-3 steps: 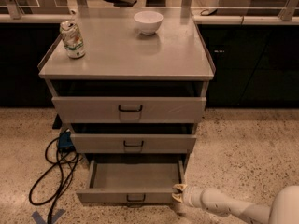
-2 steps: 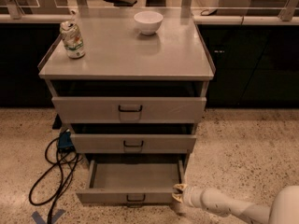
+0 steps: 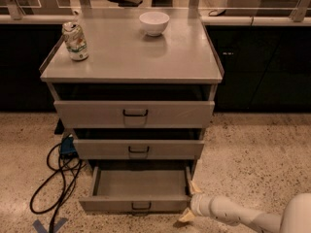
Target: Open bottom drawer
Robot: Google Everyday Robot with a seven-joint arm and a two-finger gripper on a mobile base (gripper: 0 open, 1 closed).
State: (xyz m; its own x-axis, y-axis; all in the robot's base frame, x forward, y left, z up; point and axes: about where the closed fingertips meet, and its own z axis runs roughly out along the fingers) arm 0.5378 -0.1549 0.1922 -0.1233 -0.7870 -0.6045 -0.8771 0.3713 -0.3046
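Observation:
The bottom drawer [image 3: 133, 205] is the lowest of three grey drawers in a grey metal cabinet. It stands pulled out well past the two above, its bare inside showing, with a small black handle [image 3: 141, 206] at the centre of its front. My gripper [image 3: 190, 201] comes in from the lower right on a white arm [image 3: 228, 212] and sits at the drawer's front right corner. Its pale fingers are spread: one lies along the drawer's right side [image 3: 195, 186], the other is low in front of the corner [image 3: 186, 216]. It holds nothing.
The middle drawer [image 3: 138, 149] and top drawer [image 3: 135, 113] each stick out a little. A drink can [image 3: 75, 41] and a white bowl [image 3: 154, 23] stand on the cabinet top [image 3: 131, 57]. A black cable [image 3: 56, 178] loops on the speckled floor at the left. Dark cabinets stand behind.

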